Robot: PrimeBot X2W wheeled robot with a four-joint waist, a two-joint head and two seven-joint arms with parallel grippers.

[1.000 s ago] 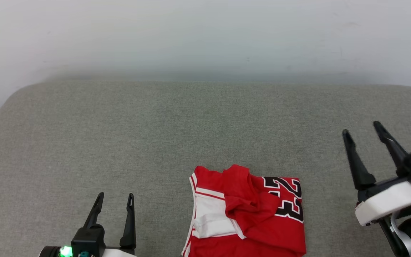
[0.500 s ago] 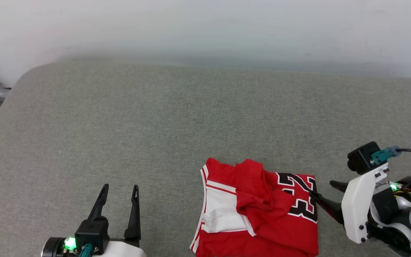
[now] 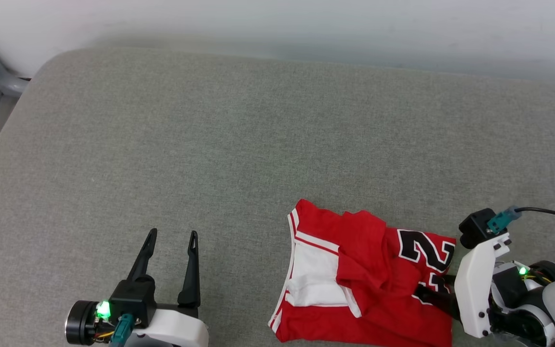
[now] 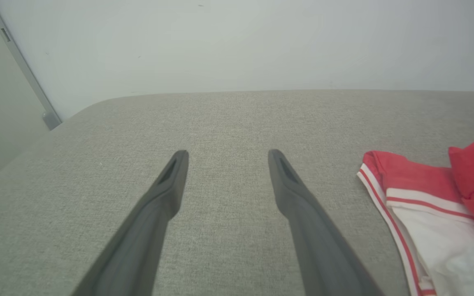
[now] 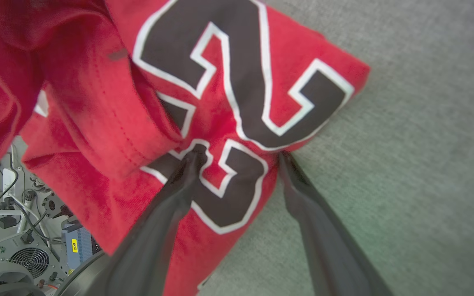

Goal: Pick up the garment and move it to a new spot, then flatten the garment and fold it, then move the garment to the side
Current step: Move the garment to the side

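1. Garment (image 3: pixel 369 279): red jersey with a white sleeve panel and black "23". I see it lying loosely bunched on the grey padded surface (image 3: pixel 210 144), at the near edge, right of centre.
2. Left gripper (image 3: pixel 173 233): I read the jaws as wide apart with nothing between them. It sits over bare padding to the garment's left, apart from it.
3. Right gripper (image 5: pixel 241 153): jaws spread wide. One finger lies on the "23", the other at the garment's edge beside the grey padding.
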